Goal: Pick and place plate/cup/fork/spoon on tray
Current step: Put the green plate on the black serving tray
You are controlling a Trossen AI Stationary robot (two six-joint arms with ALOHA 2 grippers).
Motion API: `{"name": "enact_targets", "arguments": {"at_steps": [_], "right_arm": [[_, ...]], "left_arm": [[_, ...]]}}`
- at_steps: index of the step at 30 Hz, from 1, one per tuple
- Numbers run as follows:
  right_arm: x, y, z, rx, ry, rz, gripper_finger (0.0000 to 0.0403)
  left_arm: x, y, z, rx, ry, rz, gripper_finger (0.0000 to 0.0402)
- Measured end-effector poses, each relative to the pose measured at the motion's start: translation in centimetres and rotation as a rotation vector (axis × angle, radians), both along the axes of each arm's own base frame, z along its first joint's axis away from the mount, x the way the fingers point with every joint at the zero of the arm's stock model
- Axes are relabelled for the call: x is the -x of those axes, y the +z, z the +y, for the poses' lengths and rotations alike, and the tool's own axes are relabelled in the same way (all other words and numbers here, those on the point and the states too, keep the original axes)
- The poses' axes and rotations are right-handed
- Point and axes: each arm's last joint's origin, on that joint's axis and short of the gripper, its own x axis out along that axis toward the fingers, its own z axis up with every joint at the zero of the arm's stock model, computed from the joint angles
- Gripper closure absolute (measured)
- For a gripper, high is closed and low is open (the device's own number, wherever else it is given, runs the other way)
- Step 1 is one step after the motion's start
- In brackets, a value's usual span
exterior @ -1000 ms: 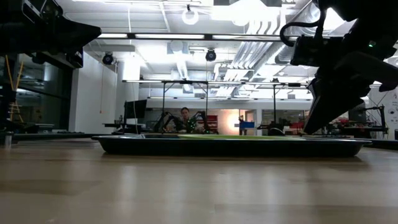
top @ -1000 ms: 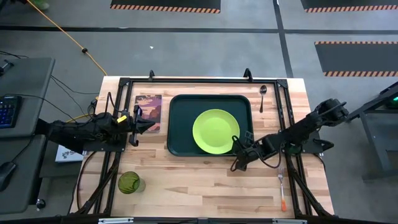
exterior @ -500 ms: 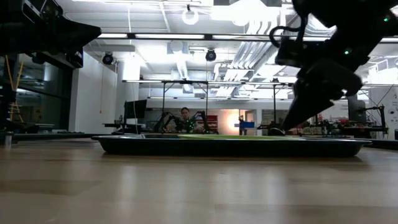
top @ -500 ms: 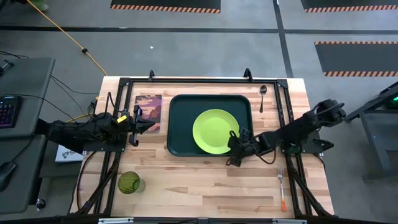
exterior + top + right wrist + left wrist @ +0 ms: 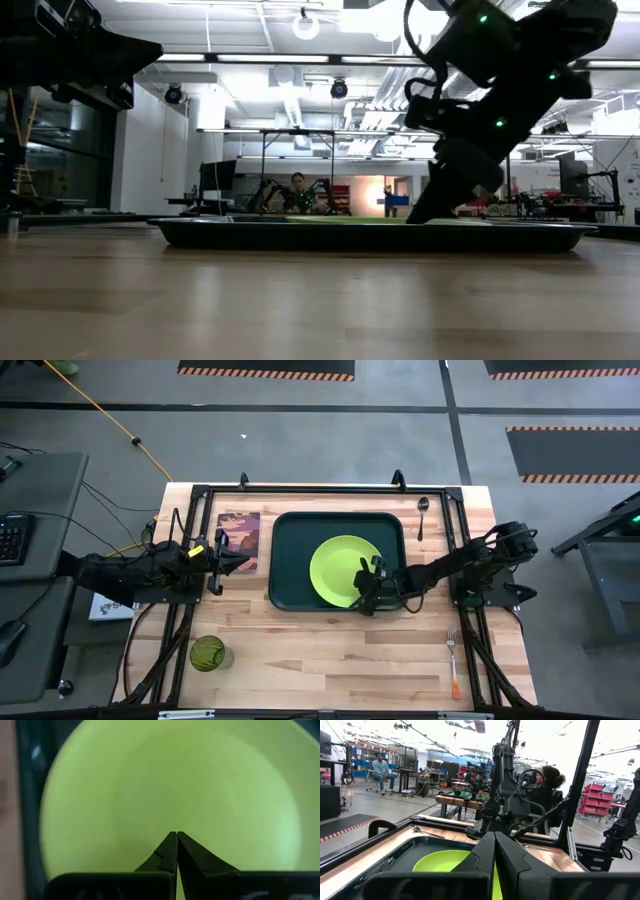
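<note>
Already the plate [image 5: 345, 569] lies in the tray [image 5: 290, 560]; the right end effector [image 5: 366, 586], fingers pressed together, hovers over its near-right rim. Next, probably the fork [image 5: 453, 661] at the worktop's near-right corner.

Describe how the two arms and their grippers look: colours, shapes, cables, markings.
Both arms are black and jointed. The left gripper carries a small yellow tag behind its fingers. The right gripper ends in two dark wedge-shaped fingers tapering to a point. In the low view, green indicator lights glow on the right arm, and a black cable loops off it.
</note>
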Motion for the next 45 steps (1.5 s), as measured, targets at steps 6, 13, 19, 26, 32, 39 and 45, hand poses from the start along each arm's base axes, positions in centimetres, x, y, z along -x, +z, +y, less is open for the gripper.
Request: {"name": "enact_targets", "arguments": {"at_steps": [6,13,19,26,32,39,45], "right_arm": [[-0.5,0.3,-1.6,0.025,-0.041,-0.034,0.0403],[-0.6,0.3,-2.9,0.003,-0.074,-0.039,0.0403],[-0.8,0.4,-3.4,-0.005,-0.087,-0.065,0.0403],[-1.2,0.8,-3.9,-0.007,-0.126,-0.124,0.0403],[-1.5,0.9,-3.8,-0.006,-0.120,-0.161,0.0403],[-3.1,-1.0,-2.6,-0.034,-0.074,-0.105,0.0403],[-5.8,-1.6,-2.0,0.042,-0.030,-0.060,0.0403]], "left_arm": [[0.0,0.0,0.0,0.000,0.000,0.000,0.0398],[0.0,0.0,0.0,0.000,0.000,0.000,0.0398],[0.0,0.0,0.0,0.000,0.000,0.000,0.0398],[0.0,0.0,0.0,0.000,0.000,0.000,0.0398],[0.0,0.0,0.0,0.000,0.000,-0.001,0.0398],[0.0,0.0,0.0,0.000,0.000,0.000,0.0398],[0.0,0.0,0.0,0.000,0.000,0.000,0.0398]]}}
